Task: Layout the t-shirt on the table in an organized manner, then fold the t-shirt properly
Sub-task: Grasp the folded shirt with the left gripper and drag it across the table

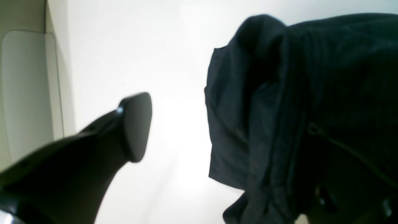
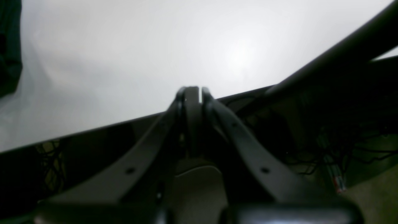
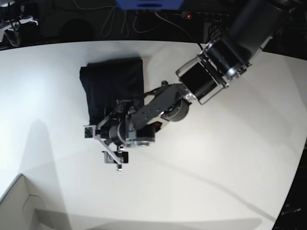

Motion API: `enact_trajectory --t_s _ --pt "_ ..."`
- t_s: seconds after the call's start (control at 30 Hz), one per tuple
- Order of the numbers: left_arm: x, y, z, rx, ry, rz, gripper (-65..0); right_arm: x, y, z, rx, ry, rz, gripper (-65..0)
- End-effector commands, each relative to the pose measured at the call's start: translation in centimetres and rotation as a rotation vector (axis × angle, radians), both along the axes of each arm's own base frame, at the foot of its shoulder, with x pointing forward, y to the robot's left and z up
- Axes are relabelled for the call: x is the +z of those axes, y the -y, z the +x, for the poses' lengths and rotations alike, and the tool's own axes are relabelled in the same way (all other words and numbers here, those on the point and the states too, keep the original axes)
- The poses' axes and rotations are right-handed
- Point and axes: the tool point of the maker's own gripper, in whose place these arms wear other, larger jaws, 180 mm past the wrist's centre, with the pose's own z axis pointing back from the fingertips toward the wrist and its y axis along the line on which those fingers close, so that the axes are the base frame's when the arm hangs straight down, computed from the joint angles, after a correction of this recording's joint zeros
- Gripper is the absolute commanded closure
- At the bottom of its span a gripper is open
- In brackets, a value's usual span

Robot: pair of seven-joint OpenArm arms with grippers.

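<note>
Base view: one t-shirt (image 3: pixel 111 86), black and folded into a compact rectangle, lies on the single white worktop (image 3: pixel 216 158), left of centre toward the far edge. One arm reaches over it; its left tool (image 3: pixel 106 143) sits at the garment's near edge, jaws spread, fabric draped beside one finger (image 1: pixel 135 126). The right tool (image 2: pixel 193 93) has its jaws pressed together, gripping nothing, above the worktop edge.

A white box corner (image 3: pixel 19 203) sits at the lower left of the base view. Along the dark top edge lie a blue object (image 3: pixel 148 4), loose cables (image 3: pixel 112 21) and a power strip (image 3: pixel 201 15) with a red light.
</note>
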Motion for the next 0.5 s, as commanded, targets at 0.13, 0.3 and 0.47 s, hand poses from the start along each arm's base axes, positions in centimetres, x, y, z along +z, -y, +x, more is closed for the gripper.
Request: enact_trajectory --t_s 0.13,0.3,0.47 --pt "2.2 1.0 0.9 -0.01 0.034 -0.036 -46.6 1.4 1.1 -0.5 -0.028 0.03 -0.038 0.0" --pt "2.2 1.4 0.1 -0.032 -0.052 -0.069 -46.6 1.5 1.5 -1.1 -0.064 0.036 -0.042 0.0" --pt "4.5 0.7 2.4 0.1 -0.09 -0.215 -46.6 1.5 1.5 -1.2 -0.065 0.035 -0.043 0.0"
